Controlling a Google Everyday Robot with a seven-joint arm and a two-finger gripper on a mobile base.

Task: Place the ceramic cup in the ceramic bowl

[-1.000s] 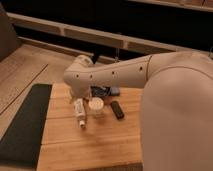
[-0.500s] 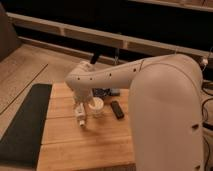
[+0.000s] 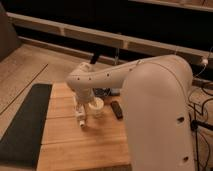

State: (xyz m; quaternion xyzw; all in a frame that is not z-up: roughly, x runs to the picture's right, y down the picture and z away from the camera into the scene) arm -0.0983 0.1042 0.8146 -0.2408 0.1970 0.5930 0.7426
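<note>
The ceramic cup [image 3: 96, 107], small and cream-white, stands upright on the wooden table [image 3: 75, 145] near its middle. My gripper [image 3: 88, 101] comes down from the bent white arm [image 3: 100, 79] and sits right at the cup's left side, largely covered by the wrist. The ceramic bowl is mostly hidden behind my arm. A dark, flat packet-like thing shows just beyond the cup.
A long white tube-like bottle [image 3: 80, 114] lies to the left of the cup, touching the gripper area. A small flat black device [image 3: 116, 109] lies to the cup's right. A dark mat [image 3: 22, 125] covers the floor left of the table. My arm's bulk fills the right side.
My arm has dropped a little lower over the cup and its upper part has swung in the view. The cup, the bottle and the black device stay where they were.
</note>
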